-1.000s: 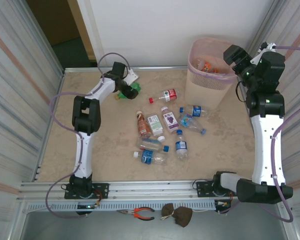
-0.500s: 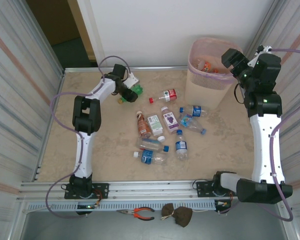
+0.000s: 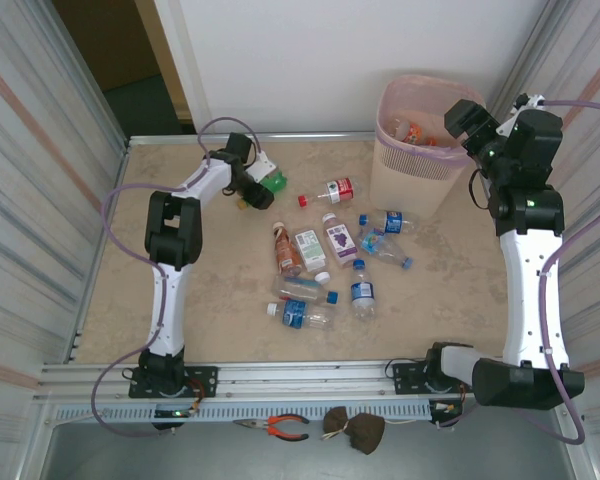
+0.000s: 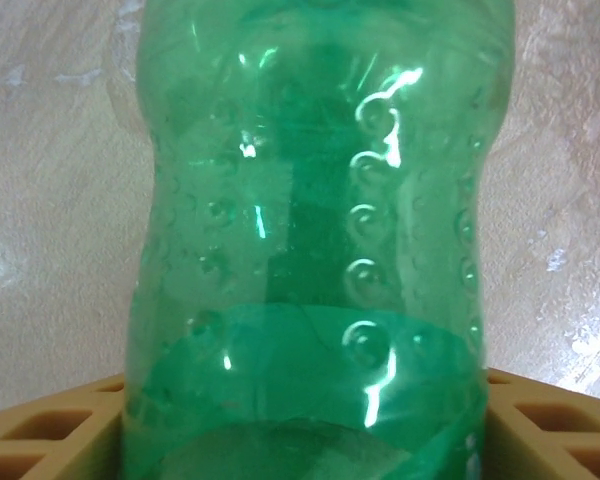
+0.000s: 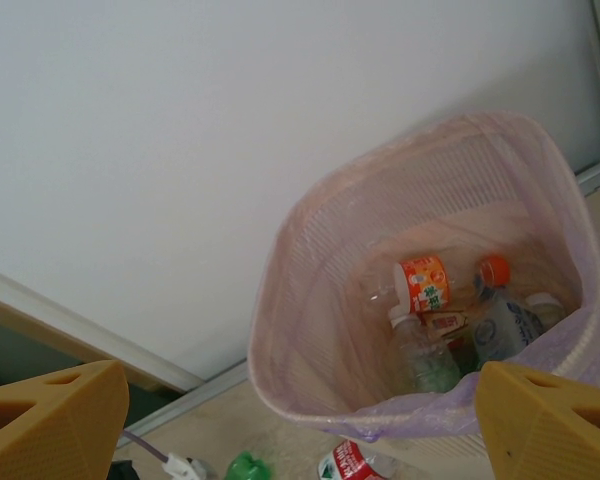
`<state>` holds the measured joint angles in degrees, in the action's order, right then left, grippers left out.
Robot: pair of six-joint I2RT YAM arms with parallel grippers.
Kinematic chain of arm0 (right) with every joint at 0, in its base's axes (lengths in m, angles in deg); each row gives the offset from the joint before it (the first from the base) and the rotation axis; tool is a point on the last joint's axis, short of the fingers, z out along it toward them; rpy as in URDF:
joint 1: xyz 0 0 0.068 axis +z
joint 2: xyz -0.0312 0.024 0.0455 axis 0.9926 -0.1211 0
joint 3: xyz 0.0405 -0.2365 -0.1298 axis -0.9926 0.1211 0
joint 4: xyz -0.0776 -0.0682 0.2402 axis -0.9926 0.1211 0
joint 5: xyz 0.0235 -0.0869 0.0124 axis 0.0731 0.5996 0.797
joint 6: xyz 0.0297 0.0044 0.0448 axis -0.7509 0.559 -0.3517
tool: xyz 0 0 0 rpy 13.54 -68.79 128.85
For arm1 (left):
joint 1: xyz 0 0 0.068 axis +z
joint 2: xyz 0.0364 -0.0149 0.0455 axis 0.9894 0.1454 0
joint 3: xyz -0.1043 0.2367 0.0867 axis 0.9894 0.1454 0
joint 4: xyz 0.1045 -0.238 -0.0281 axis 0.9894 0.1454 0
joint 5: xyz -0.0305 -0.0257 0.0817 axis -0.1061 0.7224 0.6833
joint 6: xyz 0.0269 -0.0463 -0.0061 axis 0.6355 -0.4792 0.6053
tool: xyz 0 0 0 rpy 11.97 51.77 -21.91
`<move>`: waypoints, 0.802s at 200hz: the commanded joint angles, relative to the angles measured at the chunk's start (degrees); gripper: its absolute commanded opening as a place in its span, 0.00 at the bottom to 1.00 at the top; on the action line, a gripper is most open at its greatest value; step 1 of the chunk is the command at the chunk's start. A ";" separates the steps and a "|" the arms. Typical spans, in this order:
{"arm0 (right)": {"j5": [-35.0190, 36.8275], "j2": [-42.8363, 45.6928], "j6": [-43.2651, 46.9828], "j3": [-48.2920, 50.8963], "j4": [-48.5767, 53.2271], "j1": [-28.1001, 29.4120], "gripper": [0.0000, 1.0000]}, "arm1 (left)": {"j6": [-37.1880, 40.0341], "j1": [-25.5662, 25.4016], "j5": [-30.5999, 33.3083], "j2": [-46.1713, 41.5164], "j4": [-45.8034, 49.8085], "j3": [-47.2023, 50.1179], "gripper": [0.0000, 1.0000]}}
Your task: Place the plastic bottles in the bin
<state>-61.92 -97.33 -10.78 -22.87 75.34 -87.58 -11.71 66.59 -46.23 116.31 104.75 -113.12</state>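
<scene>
Now in the pick-up step, with the left gripper [image 3: 260, 189] at the back of the table [image 3: 440, 300], left of centre, placed around a green bottle [image 4: 315, 230]. In the left wrist view, 1 finger on each side of the green body, very close to it. Cannot tell whether pressing it already or only standing beside it, so not possible to call it a firm hold.

Over at the far right, the right gripper [image 3: 460, 113] hanging just above the right rim of the bin [image 3: 408, 175], fingers wide apart and holding nothing. Inside the bin, already several dropped bottles [image 5: 425, 290], among them 1 with an orange label and 1 with an orange cap. In the middle of the table, apart from the green one, about 9 loose bottles [image 3: 325, 255] in a scattered group, the rightmost ones near the bin.

Judged from this: far from finished. Next, probably, need to squeeze the green bottle gently, against slipping or denting of the thin plastic. Then lift it clear of the table, carry it right across the group, and bring it up over the high rim before letting go. Better also to keep the right arm out of the way there.
</scene>
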 commanded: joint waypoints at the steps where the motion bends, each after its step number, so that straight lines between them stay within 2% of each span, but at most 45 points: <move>1: -0.02 1.70 -0.33 0.66 -1.30 -0.47 0.89 | -0.30 0.08 -1.47 -1.16 1.51 0.90 0.67; 42: -0.09 2.08 -0.69 0.47 -1.63 -0.52 0.89 | -0.78 -0.16 -2.40 -3.37 0.83 2.76 0.57; 71: -1.46 2.43 -1.06 0.72 -2.52 -0.50 0.89 | -2.13 -0.13 -3.23 -7.28 -1.59 5.86 0.54; 120: -8.09 3.49 -1.35 3.65 -8.22 -0.34 0.88 | -5.87 -0.16 -6.60 -17.89 -4.63 11.72 0.51; 160: -17.58 4.48 -0.30 7.09 -16.04 -0.13 0.88 | -9.57 -0.13 -11.71 -27.18 -8.31 16.77 0.50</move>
<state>-71.56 -94.65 -11.55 -17.91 67.05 -87.58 -17.77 66.57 -52.39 95.81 100.03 -98.92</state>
